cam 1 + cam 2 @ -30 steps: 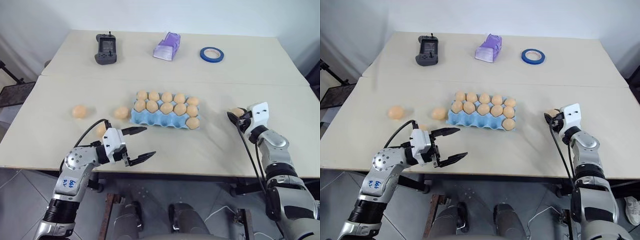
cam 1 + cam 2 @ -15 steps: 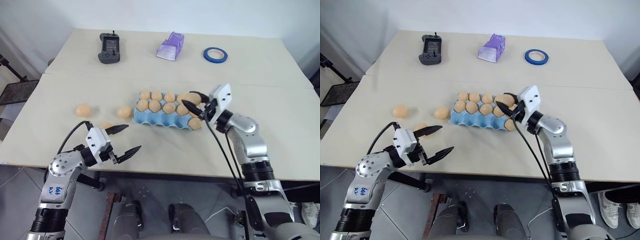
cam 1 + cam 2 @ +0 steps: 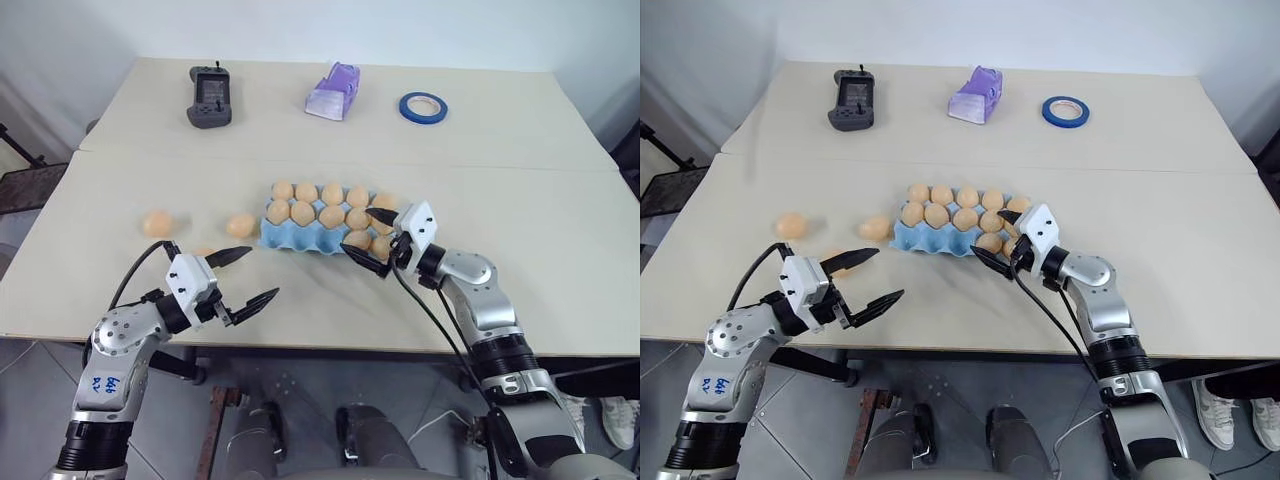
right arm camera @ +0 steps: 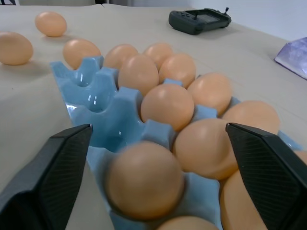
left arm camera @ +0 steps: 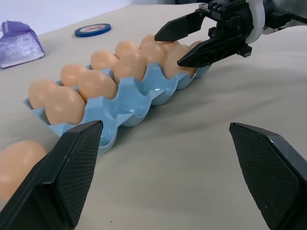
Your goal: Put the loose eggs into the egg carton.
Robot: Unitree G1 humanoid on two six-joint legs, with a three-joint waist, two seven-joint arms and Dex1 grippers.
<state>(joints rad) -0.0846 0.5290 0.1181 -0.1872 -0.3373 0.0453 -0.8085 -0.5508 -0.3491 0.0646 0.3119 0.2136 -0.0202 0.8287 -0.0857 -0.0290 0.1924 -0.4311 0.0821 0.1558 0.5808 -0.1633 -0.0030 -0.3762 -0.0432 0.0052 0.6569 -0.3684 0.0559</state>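
On the left of the tabletop (image 3: 110,270), 3 loose eggs lay well short of the egg carton (image 3: 300,238): 1 far out (image 3: 157,222), 1 just beside the carton's left end (image 3: 240,225), and 1 nearer the front edge (image 3: 205,252), partly hidden behind the left arm. The left pincer (image 3: 262,273) hovered level above the front edge with its fingers spread wide and nothing between them, pointing toward the carton.

The carton sat mid-tabletop, its 2 rear rows full. Its front row held 2 eggs at the right end, and what looked like 3 empty cups (image 4: 88,79) remained at the left end.

The right pincer (image 3: 358,230) stood released over that right end, its fingers splayed to either side of the front-row egg (image 4: 144,179) and gripping nothing. That egg appeared seated in its cup.

The step in hand seemed to be clearing this arm away. It would go best by lifting straight up first, so neither fingertip catches a seated neighbour, and only then swinging out to the right. After that, the left pincer was better placed for the remaining eggs. It should straddle the near egg across its narrow middle, close gently so the smooth shell neither cracks nor rolls, and lower it fully into the closest empty cup before letting go.
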